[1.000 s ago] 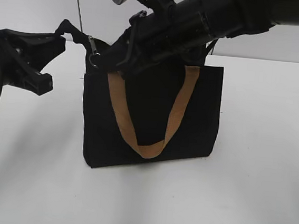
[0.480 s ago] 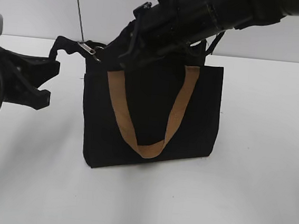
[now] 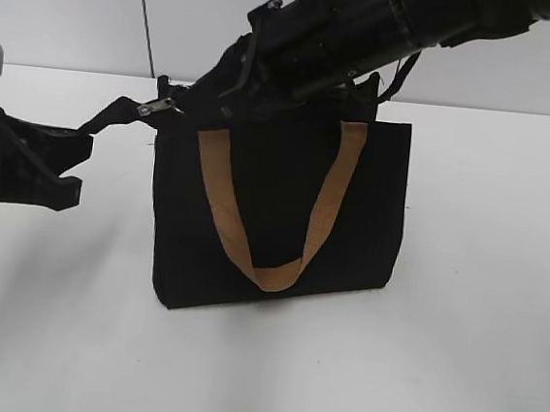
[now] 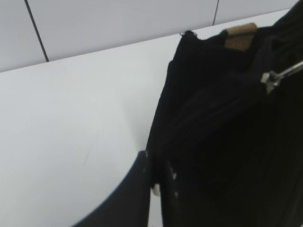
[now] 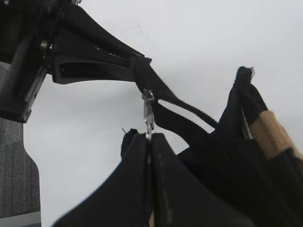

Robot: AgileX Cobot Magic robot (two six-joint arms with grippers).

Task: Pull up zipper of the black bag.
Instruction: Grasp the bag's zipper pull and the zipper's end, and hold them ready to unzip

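Observation:
The black bag (image 3: 274,216) stands upright on the white table, one tan handle (image 3: 323,211) hanging down its front. My right gripper (image 3: 182,105) reaches over the bag's top left corner and is shut on the zipper's silver pull tab (image 5: 148,111); the fingertips (image 5: 150,137) pinch it. The zipper's teeth (image 5: 189,111) run back toward the bag. My left gripper (image 3: 72,143) is left of the bag, shut on the black zip tail (image 3: 118,113) and holding it stretched out. Its fingers (image 4: 156,163) clamp black fabric, and the tab (image 4: 279,74) shows at the right.
The white table (image 3: 458,331) spreads around the bag. A pale wall with a thin dark vertical line (image 3: 143,8) is behind. The right arm (image 3: 400,23) crosses above the bag from the upper right.
My left gripper has moved down and left, drawing the black zip tail out straighter. The silver slider, held by the right gripper, has dropped slightly at the bag's top left corner.

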